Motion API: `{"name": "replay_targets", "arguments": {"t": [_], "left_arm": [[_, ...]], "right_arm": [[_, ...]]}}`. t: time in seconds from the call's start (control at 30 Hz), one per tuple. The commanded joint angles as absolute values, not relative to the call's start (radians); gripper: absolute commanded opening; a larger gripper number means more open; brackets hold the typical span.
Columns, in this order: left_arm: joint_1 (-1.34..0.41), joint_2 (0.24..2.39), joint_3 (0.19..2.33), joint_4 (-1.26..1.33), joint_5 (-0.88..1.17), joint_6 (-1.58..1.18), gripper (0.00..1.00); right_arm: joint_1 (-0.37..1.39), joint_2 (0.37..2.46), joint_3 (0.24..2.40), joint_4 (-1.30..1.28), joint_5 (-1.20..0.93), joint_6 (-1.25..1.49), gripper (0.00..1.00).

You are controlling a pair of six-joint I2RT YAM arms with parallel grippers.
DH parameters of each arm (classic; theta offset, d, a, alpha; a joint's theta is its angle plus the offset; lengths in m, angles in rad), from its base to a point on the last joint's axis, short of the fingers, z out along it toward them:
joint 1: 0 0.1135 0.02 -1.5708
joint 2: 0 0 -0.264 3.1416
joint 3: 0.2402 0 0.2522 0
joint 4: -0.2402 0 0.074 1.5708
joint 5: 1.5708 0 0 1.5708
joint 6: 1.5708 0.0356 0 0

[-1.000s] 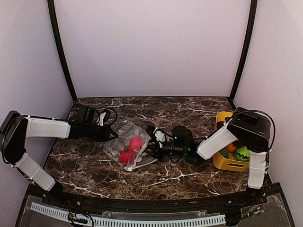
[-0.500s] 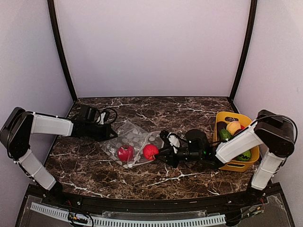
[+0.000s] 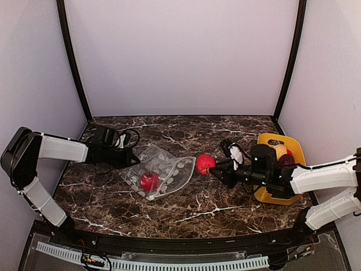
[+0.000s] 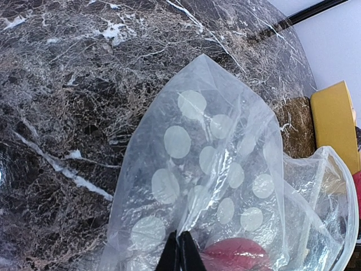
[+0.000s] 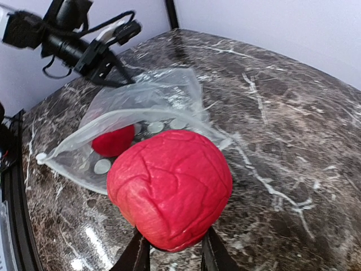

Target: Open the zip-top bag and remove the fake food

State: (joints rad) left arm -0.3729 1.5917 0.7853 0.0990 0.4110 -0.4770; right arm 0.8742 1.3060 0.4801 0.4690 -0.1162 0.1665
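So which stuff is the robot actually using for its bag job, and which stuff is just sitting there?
For the job: clear polka-dot plastic zip-top bag, pinched by the left gripper; bumpy red toy fruit in the right gripper; second round red toy fruit inside the bag; yellow plastic bin holding other toys.
Just lying about: dark marble table.

Dark brown marble-pattern counter (image 3: 169, 209), white veining, glossy under even light. Plain pale lilac walls (image 3: 180, 56) enclose its far, left and right edges. Black posts (image 3: 75, 68) rise from both far corners.
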Motion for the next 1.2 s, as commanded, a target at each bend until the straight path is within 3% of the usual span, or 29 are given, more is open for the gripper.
{"name": "replay_targets", "arguments": {"t": [0.0, 0.43, 0.77, 0.83, 0.9, 0.93, 1.03, 1.17], "left_arm": [[-0.365, 1.614, 0.809, 0.120, 0.434, -0.488, 0.01], [-0.362, 1.643, 0.805, 0.153, 0.462, -0.502, 0.01], [-0.361, 1.635, 0.805, 0.149, 0.468, -0.501, 0.01], [-0.361, 1.633, 0.805, 0.149, 0.467, -0.501, 0.01], [-0.360, 1.634, 0.805, 0.149, 0.470, -0.500, 0.01], [-0.360, 1.633, 0.805, 0.149, 0.470, -0.501, 0.01], [-0.360, 1.634, 0.805, 0.150, 0.472, -0.502, 0.01], [-0.360, 1.634, 0.805, 0.152, 0.477, -0.506, 0.01]], "right_arm": [[0.785, 1.164, 0.472, 0.341, -0.025, 0.214, 0.26], [0.404, 0.870, 0.549, -0.085, 0.178, 0.323, 0.26], [0.197, 0.907, 0.560, -0.129, 0.102, 0.303, 0.30], [0.181, 0.928, 0.566, -0.140, 0.100, 0.301, 0.39], [0.177, 0.938, 0.572, -0.159, 0.107, 0.303, 0.64], [0.178, 0.931, 0.571, -0.158, 0.103, 0.304, 0.71], [0.178, 0.916, 0.572, -0.149, 0.072, 0.287, 0.79], [0.182, 0.916, 0.595, -0.154, -0.048, 0.237, 0.76]]}}
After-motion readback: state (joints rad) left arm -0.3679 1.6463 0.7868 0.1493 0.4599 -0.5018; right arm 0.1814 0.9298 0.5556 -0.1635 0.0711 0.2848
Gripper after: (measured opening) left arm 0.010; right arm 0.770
